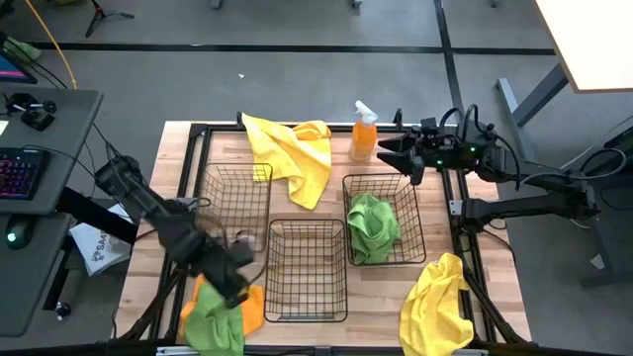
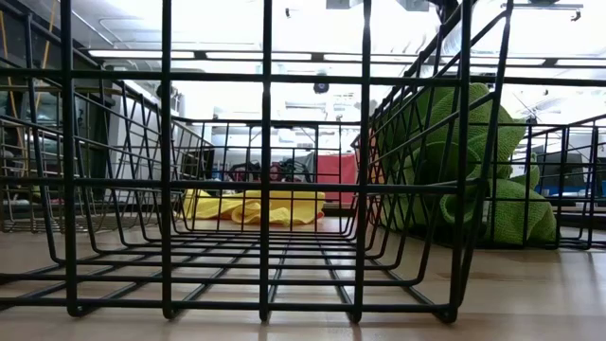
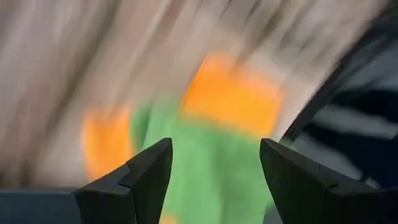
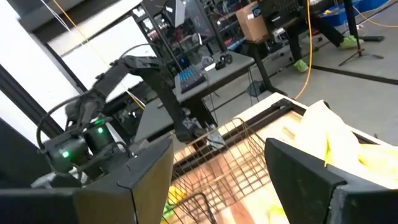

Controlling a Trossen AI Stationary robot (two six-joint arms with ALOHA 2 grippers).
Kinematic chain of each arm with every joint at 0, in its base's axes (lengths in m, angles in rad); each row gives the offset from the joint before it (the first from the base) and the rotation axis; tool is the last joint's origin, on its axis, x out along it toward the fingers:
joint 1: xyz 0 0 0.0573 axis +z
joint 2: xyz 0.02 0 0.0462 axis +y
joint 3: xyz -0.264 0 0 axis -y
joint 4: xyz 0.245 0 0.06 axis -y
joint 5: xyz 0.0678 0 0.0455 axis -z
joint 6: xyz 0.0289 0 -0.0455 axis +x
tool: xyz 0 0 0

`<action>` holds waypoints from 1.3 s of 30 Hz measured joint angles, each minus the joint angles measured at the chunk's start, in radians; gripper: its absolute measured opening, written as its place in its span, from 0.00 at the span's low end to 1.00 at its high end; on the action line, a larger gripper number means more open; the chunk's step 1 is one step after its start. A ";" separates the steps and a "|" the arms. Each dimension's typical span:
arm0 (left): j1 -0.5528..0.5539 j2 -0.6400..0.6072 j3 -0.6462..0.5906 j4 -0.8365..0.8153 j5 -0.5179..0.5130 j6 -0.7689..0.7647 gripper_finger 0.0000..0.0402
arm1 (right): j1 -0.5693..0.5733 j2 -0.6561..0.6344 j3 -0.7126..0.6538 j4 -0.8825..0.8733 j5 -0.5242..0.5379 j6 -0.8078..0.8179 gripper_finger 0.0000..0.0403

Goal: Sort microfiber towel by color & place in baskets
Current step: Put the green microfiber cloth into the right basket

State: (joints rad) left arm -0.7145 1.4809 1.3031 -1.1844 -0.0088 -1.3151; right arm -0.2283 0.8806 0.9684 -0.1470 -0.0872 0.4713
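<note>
A lime green towel lies on an orange towel at the table's near left corner. My left gripper is open just above this pile, and the left wrist view shows the green and the orange between its fingers. A second green towel lies in the right basket. One yellow towel lies at the far side, by the left basket's far right corner. Another yellow towel lies at the near right. The middle basket holds nothing. My right gripper is open and empty beyond the right basket.
An orange spray bottle with a white trigger stands at the far edge, beside my right gripper. Black frame rails run along the table's edges. A desk with a keyboard stands to the left of the table.
</note>
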 joint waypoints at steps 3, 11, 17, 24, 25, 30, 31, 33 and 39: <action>-0.050 0.026 -0.026 -0.112 0.198 -0.214 0.58 | 0.000 0.000 0.000 -0.022 0.000 -0.005 0.62; -0.120 0.068 -0.033 -0.068 0.242 -0.367 0.58 | 0.000 0.000 0.000 -0.044 0.000 -0.001 0.62; -0.126 0.099 -0.079 0.041 0.261 -0.349 0.58 | 0.000 0.000 0.000 -0.045 0.000 -0.001 0.62; -0.122 0.110 -0.224 0.080 0.321 -0.365 0.58 | 0.000 0.001 0.000 -0.055 0.001 -0.001 0.62; -0.119 0.110 -0.233 0.085 0.320 -0.362 0.58 | 0.000 0.002 0.000 -0.058 0.001 -0.001 0.62; -0.116 0.109 -0.233 0.088 0.320 -0.268 0.51 | 0.000 0.005 0.000 -0.060 0.001 -0.001 0.62; -0.115 0.106 -0.225 0.087 0.321 -0.250 0.46 | 0.000 0.005 0.000 -0.060 0.001 -0.001 0.62; -0.115 0.099 -0.203 0.088 0.333 -0.215 0.32 | 0.000 0.005 0.000 -0.061 0.002 -0.001 0.62; -0.101 0.015 -0.113 0.080 0.431 -0.059 0.04 | 0.000 0.005 0.000 -0.063 0.007 -0.023 0.62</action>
State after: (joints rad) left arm -0.8159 1.4961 1.1902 -1.1046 0.4225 -1.3745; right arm -0.2283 0.8852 0.9684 -0.2100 -0.0798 0.4484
